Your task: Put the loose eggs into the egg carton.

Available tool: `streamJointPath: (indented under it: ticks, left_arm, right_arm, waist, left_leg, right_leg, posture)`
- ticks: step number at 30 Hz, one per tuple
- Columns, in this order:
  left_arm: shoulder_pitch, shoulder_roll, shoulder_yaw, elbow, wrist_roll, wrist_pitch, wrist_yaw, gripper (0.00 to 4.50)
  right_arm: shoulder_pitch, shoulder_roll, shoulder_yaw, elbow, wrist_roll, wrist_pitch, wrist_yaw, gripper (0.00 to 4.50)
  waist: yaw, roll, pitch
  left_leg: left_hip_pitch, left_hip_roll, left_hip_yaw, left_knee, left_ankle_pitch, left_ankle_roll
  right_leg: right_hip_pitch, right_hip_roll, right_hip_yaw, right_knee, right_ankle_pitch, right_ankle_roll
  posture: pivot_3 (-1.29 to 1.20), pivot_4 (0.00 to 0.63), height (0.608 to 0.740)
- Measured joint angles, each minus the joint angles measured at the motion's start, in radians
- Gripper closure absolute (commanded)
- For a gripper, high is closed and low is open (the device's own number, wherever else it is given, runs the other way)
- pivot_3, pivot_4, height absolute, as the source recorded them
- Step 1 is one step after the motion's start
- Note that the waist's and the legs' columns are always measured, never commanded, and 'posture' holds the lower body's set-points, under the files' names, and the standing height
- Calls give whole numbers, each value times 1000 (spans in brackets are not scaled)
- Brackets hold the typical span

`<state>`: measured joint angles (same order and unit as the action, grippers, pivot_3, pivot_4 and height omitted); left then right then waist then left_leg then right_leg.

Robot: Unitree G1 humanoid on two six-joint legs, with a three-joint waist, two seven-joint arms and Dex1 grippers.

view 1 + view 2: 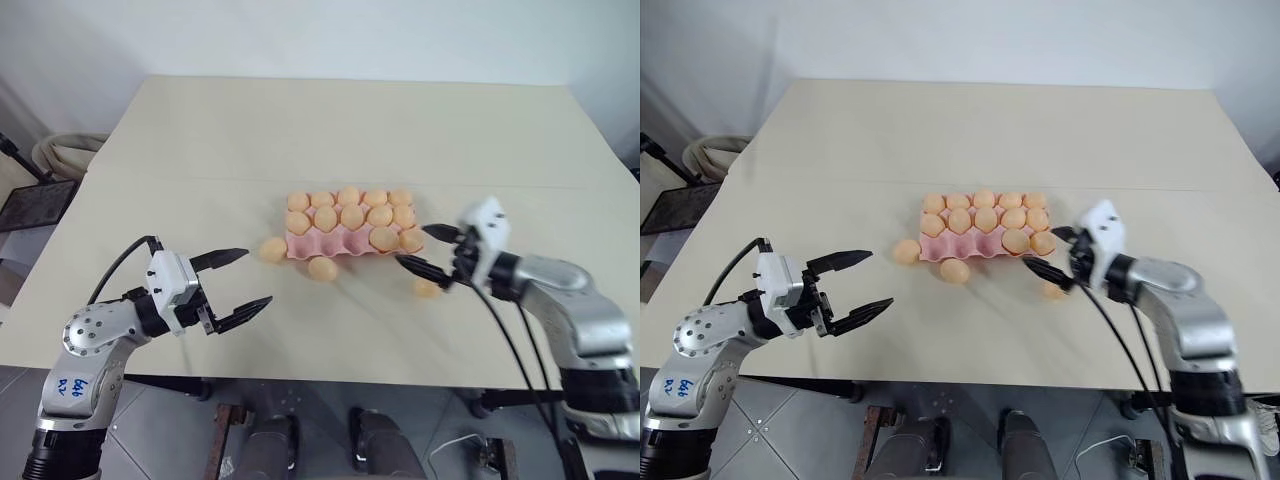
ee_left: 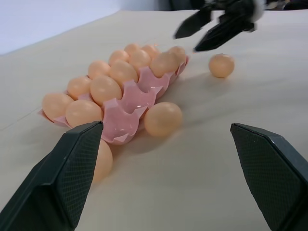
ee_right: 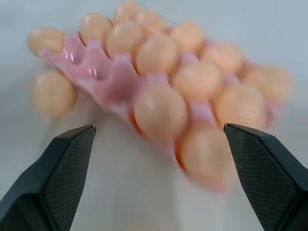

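The pink egg carton [image 1: 335, 244] lies mid-table, its back two rows full of pale orange eggs and two more in the right front cups. Three loose eggs lie on the table: one at the carton's left end [image 1: 273, 249], one in front of it [image 1: 322, 268], one near its right front corner [image 1: 427, 287]. My right gripper [image 1: 413, 246] hovers open at the carton's right end, just above that last egg, nothing between its fingers. My left gripper [image 1: 255, 278] stands open and empty to the left of the carton, in front of the leftmost egg.
The beige table [image 1: 350, 130] is wide and bare behind the carton. Off its left edge stand a dark stand [image 1: 35, 205] and a pale bin [image 1: 65, 155] on the floor.
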<state>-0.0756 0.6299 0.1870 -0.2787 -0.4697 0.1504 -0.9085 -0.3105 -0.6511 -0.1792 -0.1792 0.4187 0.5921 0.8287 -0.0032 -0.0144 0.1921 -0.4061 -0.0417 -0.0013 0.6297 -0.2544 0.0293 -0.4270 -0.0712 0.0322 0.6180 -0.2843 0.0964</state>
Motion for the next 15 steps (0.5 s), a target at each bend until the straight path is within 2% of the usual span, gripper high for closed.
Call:
streamJointPath:
  ticks: [4,8,12,15]
  left_arm:
    - [-28,-1,-1,82,7,-17,-11,0]
    - [-47,0,-1,139,11,-44,-27,0]
    - [-49,1,-5,169,18,-59,-49,0]
    - [-51,1,-7,175,22,-67,-54,0]
  right_arm:
    - [195,-25,-141,-33,26,-145,81,39]
    - [340,-26,-228,-29,28,-305,141,39]
    - [421,-26,-285,-12,14,-439,171,39]
    - [453,-26,-307,-12,15,-467,170,39]
  waist:
    - [-2,0,0]
    - [-2,0,0]
    - [-2,0,0]
    - [-2,-1,0]
  left_leg:
    - [2,1,3,1,0,0]
    - [6,1,5,2,1,1]
    - [18,2,5,0,-2,-4]
    - [19,3,5,0,-3,-4]
  right_leg:
    - [1,0,1,1,0,0]
    - [4,0,3,2,0,0]
    - [17,0,3,-1,0,-1]
    - [18,0,3,-3,0,-2]
  posture:
    - [0,150,740]
    - [0,150,740]
    - [0,150,740]
    - [0,150,740]
